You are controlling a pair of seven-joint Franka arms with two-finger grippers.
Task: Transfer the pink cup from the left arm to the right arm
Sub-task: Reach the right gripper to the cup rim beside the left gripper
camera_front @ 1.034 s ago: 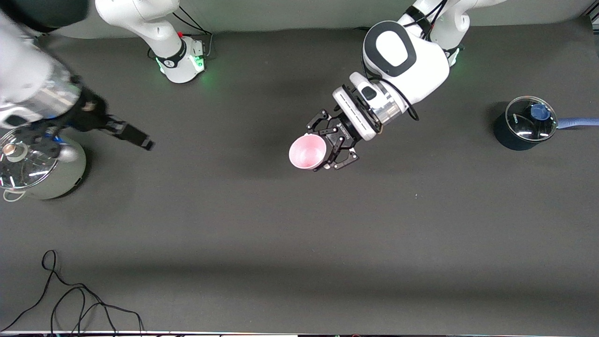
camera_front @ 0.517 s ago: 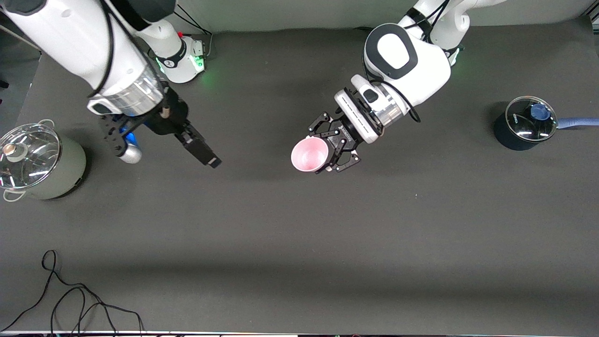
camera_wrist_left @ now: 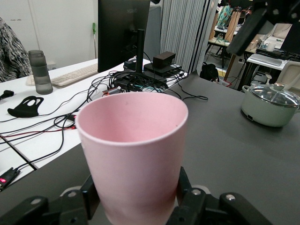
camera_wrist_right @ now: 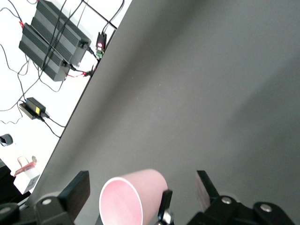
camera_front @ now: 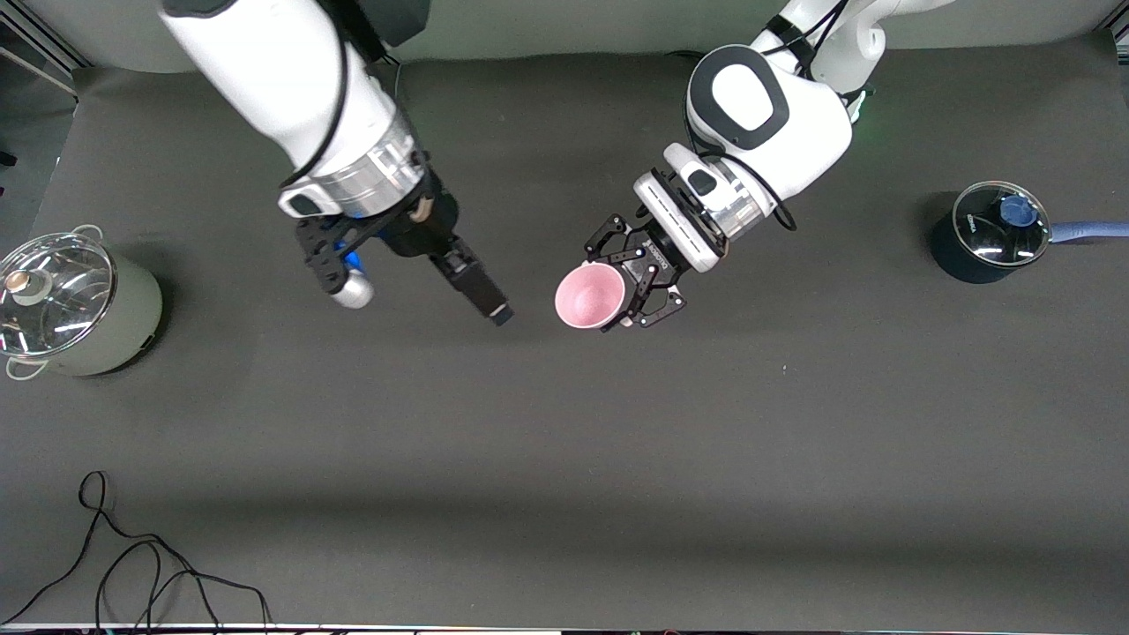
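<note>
Gripping pink cup (camera_front: 589, 296), left tool (camera_front: 631, 291) clamped; right tool (camera_front: 494, 310) wide, empty.

Dark table (camera_front: 617, 459) — cluttered white desk (camera_wrist_left: 61, 101)

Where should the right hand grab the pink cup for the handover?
Probably the upper wall near the rim of the pink cup. The left hand clamps its base, leaving the mouth end free, facing the open right hand. Come across the rim from the right arm's end.

Left end effector (camera_front: 628, 294) gripping pink cup (camera_front: 589, 296), right end effector (camera_front: 499, 313) near it
</note>
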